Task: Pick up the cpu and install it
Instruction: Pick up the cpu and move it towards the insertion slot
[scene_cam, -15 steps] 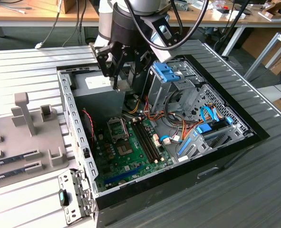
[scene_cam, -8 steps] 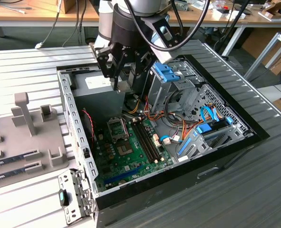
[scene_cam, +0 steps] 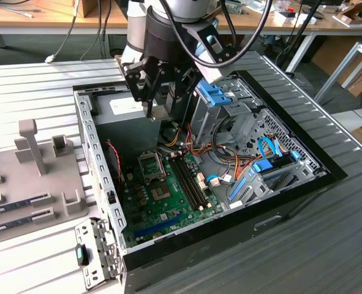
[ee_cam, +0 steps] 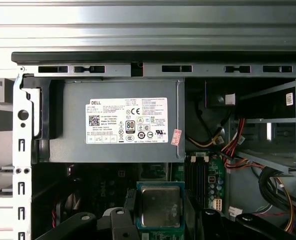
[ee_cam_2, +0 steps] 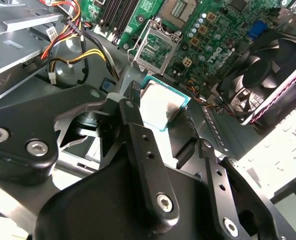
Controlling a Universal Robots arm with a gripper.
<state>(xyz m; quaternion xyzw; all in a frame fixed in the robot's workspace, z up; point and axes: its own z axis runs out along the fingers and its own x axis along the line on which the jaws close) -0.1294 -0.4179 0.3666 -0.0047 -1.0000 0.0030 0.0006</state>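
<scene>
In the exterior view, the arm's fingers (scene_cam: 147,92) hang over the far end of an open computer case (scene_cam: 92,153), above the power supply (scene_cam: 127,109) and well clear of the motherboard (scene_cam: 168,190). The bare socket (scene_cam: 151,164) sits on that board beside the memory slots (scene_cam: 190,180). The case lies on a ribbed grey metal counter (scene_cam: 40,86). A grey fixture tray (scene_cam: 40,165) lies at the exterior view's left, and workbenches and loose cables stand behind.

In the second wrist view, the cpu (ee_cam_2: 160,105) is clamped by two opposite edges between the black fingers (ee_cam_2: 137,130). Its silver lid faces the camera and it hangs in the air clear of the socket with its lever frame. A black fan (ee_cam_2: 268,75) sits near.

In the first wrist view, the cpu's lid faces the camera between the fingers, in front of the labelled power supply, with bundled wires to one side.

The chip looks light, thin and stiff. Its metal lid is probably slick and its underside contacts delicate, so the green edges are the safe place to grip, as here. Room around the socket is tight.
</scene>
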